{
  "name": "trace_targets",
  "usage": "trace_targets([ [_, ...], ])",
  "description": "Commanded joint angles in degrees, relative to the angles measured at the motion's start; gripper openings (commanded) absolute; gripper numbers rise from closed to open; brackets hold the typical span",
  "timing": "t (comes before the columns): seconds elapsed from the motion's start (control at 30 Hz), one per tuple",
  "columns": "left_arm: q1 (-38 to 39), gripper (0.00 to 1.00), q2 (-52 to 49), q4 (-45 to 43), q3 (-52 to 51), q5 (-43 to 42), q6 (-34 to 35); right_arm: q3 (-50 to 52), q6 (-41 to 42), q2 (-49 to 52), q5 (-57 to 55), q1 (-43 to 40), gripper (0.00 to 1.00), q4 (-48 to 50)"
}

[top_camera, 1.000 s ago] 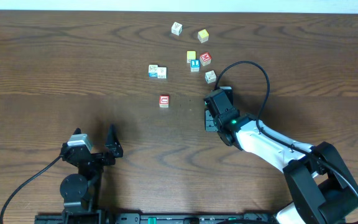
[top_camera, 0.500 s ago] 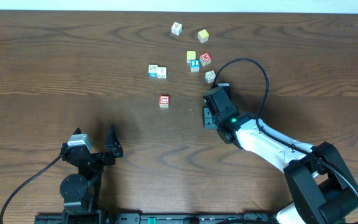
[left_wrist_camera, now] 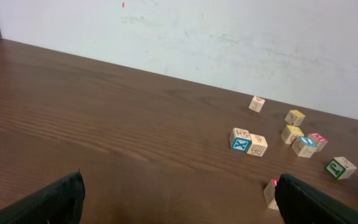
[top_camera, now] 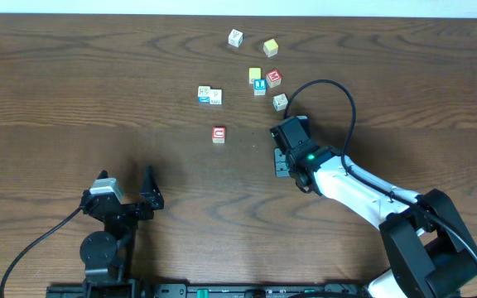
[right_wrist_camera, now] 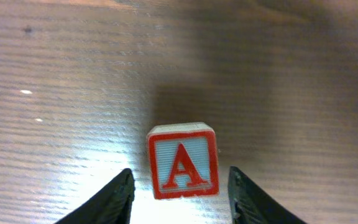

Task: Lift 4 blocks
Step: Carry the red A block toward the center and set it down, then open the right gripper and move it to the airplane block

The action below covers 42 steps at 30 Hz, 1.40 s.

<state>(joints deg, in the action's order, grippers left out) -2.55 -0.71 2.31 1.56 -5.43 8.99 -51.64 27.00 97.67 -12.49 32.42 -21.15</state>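
A red-framed "A" block (right_wrist_camera: 183, 160) lies on the wood between the fingers of my right gripper (right_wrist_camera: 180, 186), which is open with a narrow gap on each side. From overhead the right gripper (top_camera: 281, 157) hides that block. The red "C" block (top_camera: 219, 133) stands alone mid-table, and in the left wrist view it (left_wrist_camera: 270, 193) peeks from behind the right finger. A blue-lettered block (top_camera: 259, 84), a red block (top_camera: 273, 78) and a whitish block (top_camera: 280, 101) sit just beyond the right gripper. My left gripper (top_camera: 125, 180) rests wide open near the front, holding nothing (left_wrist_camera: 179, 193).
Two yellow cubes (top_camera: 270, 47) (top_camera: 254, 74) and a white cube (top_camera: 235, 37) lie at the back. A pair of white cubes with blue-green marks (top_camera: 209, 95) sits left of the cluster. The right arm's black cable (top_camera: 350, 99) loops above the table.
The right gripper's jaws have narrowed around the "A" block, and the gripper nudged slightly forward and back. The left arm and the other blocks have not moved.
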Motion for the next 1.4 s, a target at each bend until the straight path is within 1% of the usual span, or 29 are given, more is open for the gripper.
trace_targets([
  [0.0, 0.1, 0.98, 0.1, 1.3, -1.3, -0.3, -0.3, -1.0, 4.0, 0.3, -0.4, 0.3, 0.42, -0.4],
  [0.2, 0.1, 0.98, 0.1, 1.3, -1.3, -0.3, -0.3, -1.0, 4.3, 0.3, 2.4, 0.3, 0.38, 0.7],
  [0.43, 0.1, 0.98, 0.1, 1.3, -1.3, -0.3, -0.3, -1.0, 3.5, 0.3, -0.2, 0.3, 0.42, 1.7],
  [0.57, 0.1, 0.98, 0.1, 1.3, -1.3, -0.3, -0.3, -1.0, 3.6, 0.3, 0.6, 0.3, 0.41, 1.4],
  [0.67, 0.1, 0.98, 0.1, 1.3, -1.3, -0.3, -0.3, -1.0, 3.5, 0.3, -0.2, 0.3, 0.43, 0.9],
  [0.7, 0.1, 0.98, 0.1, 1.3, -1.3, -0.3, -0.3, -1.0, 2.9, 0.3, -1.1, 0.3, 0.46, 1.0],
  [0.77, 0.1, 0.98, 0.1, 1.3, -1.3, -0.3, -0.3, -1.0, 0.8, 0.2, -2.1, 0.2, 0.55, 1.9],
  [0.9, 0.1, 0.98, 0.1, 1.3, -1.3, -0.3, -0.3, -2.4, -5.2, 0.2, 1.7, 0.2, 0.66, 2.2],
  [1.03, 0.1, 0.98, 0.1, 1.3, -1.3, -0.3, -0.3, -6.1, -7.1, 0.0, 2.3, 0.2, 0.73, -0.5],
  [1.1, 0.1, 0.98, 0.1, 1.3, -1.3, -0.3, -0.3, -8.3, -9.7, 0.1, 2.3, 0.0, 0.8, -0.7],
  [1.13, 0.1, 0.98, 0.1, 1.3, -1.3, -0.3, -0.3, -9.5, -11.2, 0.1, 2.3, 0.0, 0.83, -0.7],
  [1.17, 0.1, 0.98, 0.1, 1.3, -1.3, -0.3, -0.3, -10.9, -13.4, 0.1, 2.3, -0.2, 0.85, -0.7],
  [1.2, 0.1, 0.98, 0.1, 1.3, -1.3, -0.3, -0.3, -12.1, -15.6, 0.1, 2.3, -0.5, 0.9, -0.3],
  [1.27, 0.1, 0.98, 0.1, 1.3, -1.3, -0.3, -0.3, -14.6, -18.8, 0.1, 2.5, -1.2, 0.95, -0.8],
  [1.37, 0.1, 0.98, 0.1, 1.3, -1.3, -0.3, -0.3, -18.4, -20.5, 0.1, 2.5, -3.1, 0.96, -1.4],
])
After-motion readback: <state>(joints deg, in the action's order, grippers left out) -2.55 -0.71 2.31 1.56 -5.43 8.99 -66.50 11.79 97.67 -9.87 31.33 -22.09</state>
